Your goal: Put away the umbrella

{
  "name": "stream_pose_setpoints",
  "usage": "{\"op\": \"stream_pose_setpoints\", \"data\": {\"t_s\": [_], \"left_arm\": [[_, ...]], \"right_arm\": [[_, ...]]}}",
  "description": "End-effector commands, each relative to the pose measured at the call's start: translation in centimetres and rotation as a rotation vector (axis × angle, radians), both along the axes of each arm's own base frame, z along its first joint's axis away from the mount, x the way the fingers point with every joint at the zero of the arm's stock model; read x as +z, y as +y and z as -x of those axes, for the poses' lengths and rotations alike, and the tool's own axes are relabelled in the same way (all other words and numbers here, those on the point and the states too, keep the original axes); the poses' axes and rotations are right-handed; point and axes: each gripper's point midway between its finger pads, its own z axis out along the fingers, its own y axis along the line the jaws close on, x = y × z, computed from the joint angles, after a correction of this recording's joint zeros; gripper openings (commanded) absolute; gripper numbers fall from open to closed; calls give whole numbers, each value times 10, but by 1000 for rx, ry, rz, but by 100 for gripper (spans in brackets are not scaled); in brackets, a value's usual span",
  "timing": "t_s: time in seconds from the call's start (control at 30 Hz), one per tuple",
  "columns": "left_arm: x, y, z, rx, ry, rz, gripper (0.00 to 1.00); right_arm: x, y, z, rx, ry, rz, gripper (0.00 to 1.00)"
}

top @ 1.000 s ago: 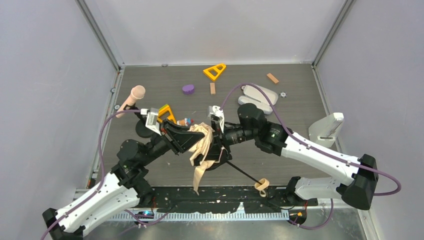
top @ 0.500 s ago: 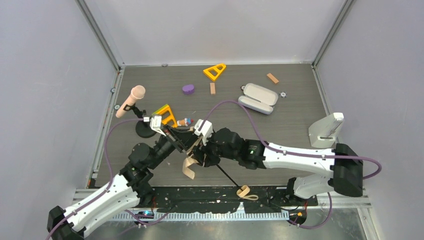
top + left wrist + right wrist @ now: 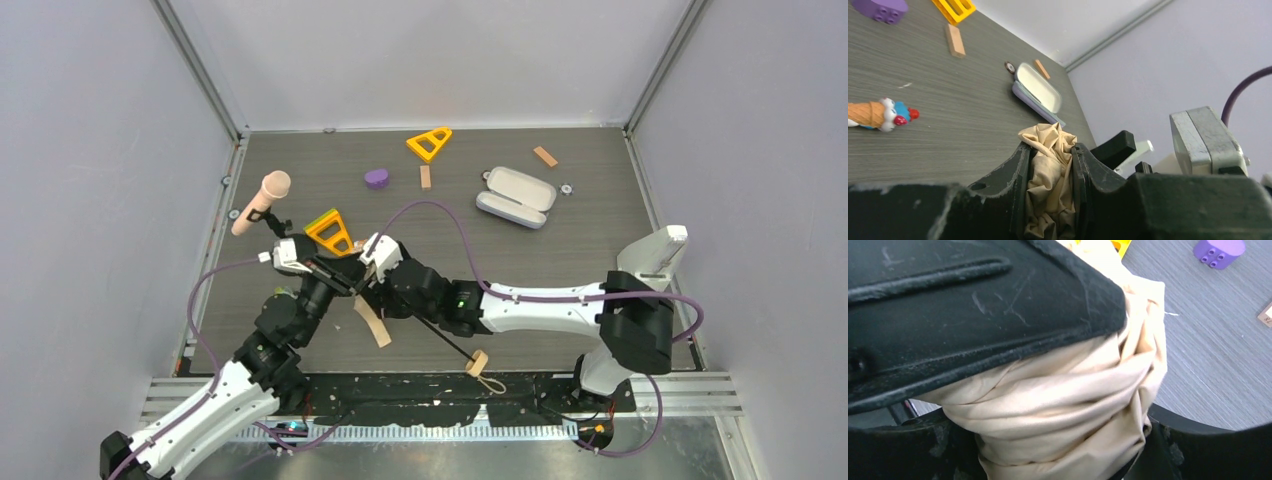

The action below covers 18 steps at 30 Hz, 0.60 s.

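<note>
The umbrella's beige canopy is bunched up between my two grippers at the table's middle left. A flap of its fabric (image 3: 372, 322) hangs out below them. Its thin black shaft (image 3: 445, 338) runs down right to the tan handle (image 3: 477, 361) and wrist loop (image 3: 491, 384) at the near edge. My left gripper (image 3: 343, 279) is shut on the canopy fabric (image 3: 1049, 172), which fills the gap between its fingers (image 3: 1015, 172). My right gripper (image 3: 378, 290) is closing on the wound canopy (image 3: 1063, 405) from the other side, with fabric bulging past its upper finger (image 3: 973, 315).
A pink-headed microphone (image 3: 262, 200) stands at the left. An orange triangle (image 3: 332, 232) lies just behind the grippers, with an ice-cream toy (image 3: 878, 114) nearby. A purple block (image 3: 376, 178), yellow triangle (image 3: 429, 143), wood blocks (image 3: 425, 176) and an open lavender case (image 3: 515, 197) lie further back.
Both grippers moved left together with the umbrella. The loose hanging canopy has been gathered into a tight bundle between them. The handle slid left along the near edge.
</note>
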Motion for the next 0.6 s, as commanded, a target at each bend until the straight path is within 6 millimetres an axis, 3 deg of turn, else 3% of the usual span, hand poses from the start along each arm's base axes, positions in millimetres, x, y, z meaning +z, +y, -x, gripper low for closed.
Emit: {"op": "stream_pose_setpoints", "data": {"t_s": [0.0, 0.1, 0.13, 0.23, 0.27, 0.3, 0.33, 0.4, 0.43, 0.57], "left_arm": [[117, -33, 76, -401, -250, 320, 0], [119, -32, 77, -401, -258, 318, 0], [118, -32, 77, -398, -258, 311, 0], [117, -25, 73, -353, -260, 292, 0], [117, -23, 73, -341, -267, 280, 1], [117, -20, 73, -328, -270, 263, 10], [116, -17, 72, -313, -277, 234, 21], [115, -10, 73, -285, -287, 181, 55], [114, -6, 73, -270, -288, 152, 67], [111, 13, 74, -199, -297, 78, 99]], "right_arm": [[-46, 11, -34, -167, -35, 74, 72], [-47, 3, -36, -211, -32, 80, 49], [-42, -3, -37, -226, -40, 72, 37], [-5, -13, -34, -228, -57, -19, 10], [5, -12, -33, -203, -52, -55, 8], [22, -19, -32, -192, -54, -101, 6], [33, -13, -26, -135, -37, -154, 6], [59, -18, -17, -62, -16, -247, 6], [75, -25, -18, -47, -17, -290, 6], [115, -37, 2, 103, 8, -382, 6]]}}
